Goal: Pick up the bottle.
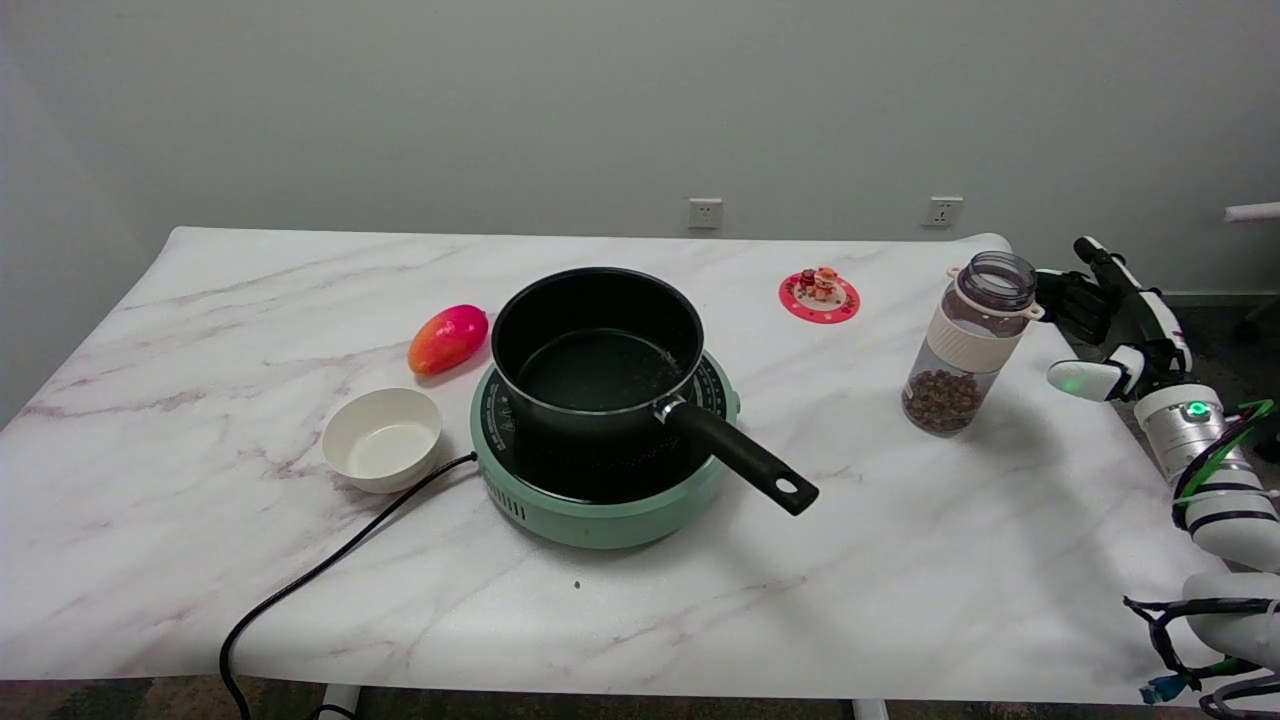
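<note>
A clear bottle (pixel 965 345) with a cream band and no cap stands upright near the table's right edge, its lower part filled with brown pellets. My right hand (pixel 1105 320) hovers just to the right of it, fingers spread and pointing toward the bottle's upper part. A small gap separates the fingertips from the bottle's neck. Nothing is in the hand.
A black saucepan (pixel 595 350) sits on a green induction cooker (pixel 600 480), its handle (pixel 745 458) pointing toward the front right. A white bowl (pixel 382 438) and a mango (pixel 447 338) lie to the left. A small red coaster (pixel 819 296) lies behind the bottle. A black cable (pixel 330 570) runs off the front edge.
</note>
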Controlling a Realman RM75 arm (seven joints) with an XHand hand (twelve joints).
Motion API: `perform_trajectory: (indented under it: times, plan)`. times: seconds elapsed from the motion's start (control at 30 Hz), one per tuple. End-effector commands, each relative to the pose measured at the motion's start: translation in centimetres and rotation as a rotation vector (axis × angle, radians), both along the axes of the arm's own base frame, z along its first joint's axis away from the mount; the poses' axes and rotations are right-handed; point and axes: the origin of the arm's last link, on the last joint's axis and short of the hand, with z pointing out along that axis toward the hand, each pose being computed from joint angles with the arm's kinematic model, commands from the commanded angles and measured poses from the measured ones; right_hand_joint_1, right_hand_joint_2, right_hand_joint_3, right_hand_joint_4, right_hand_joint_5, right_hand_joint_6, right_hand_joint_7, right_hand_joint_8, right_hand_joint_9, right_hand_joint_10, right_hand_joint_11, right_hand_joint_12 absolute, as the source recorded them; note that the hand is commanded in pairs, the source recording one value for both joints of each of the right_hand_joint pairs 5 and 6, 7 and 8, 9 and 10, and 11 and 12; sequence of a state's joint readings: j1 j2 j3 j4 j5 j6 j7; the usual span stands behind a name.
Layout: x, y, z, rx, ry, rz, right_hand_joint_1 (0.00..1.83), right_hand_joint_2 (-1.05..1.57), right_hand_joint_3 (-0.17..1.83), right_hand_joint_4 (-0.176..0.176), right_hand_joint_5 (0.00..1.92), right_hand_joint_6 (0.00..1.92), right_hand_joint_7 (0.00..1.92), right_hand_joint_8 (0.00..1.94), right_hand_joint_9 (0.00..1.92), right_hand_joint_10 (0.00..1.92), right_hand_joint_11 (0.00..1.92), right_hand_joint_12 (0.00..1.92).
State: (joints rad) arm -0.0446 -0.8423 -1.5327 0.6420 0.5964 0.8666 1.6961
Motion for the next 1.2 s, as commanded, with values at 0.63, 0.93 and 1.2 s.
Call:
perform_trajectory:
  times: [0.63, 0.93, 1.2]
  plan:
    - [-1.0, -1.0, -4.1, 0.152, -0.029, 0.026, 1.23, -0.78, 1.02, 0.000, 0.04, 0.04, 0.50, 0.50, 0.51, 0.51, 0.58, 0.58]
    - [-2.5, -1.5, -6.1, 0.151, -0.085, 0.042, 1.23, -0.77, 1.00, 0.000, 0.02, 0.02, 0.49, 0.49, 0.49, 0.49, 0.56, 0.56]
    - [-2.9, -1.6, -6.5, 0.164, -0.091, 0.031, 1.22, -0.75, 1.00, 0.000, 0.02, 0.02, 0.49, 0.49, 0.49, 0.49, 0.56, 0.56]
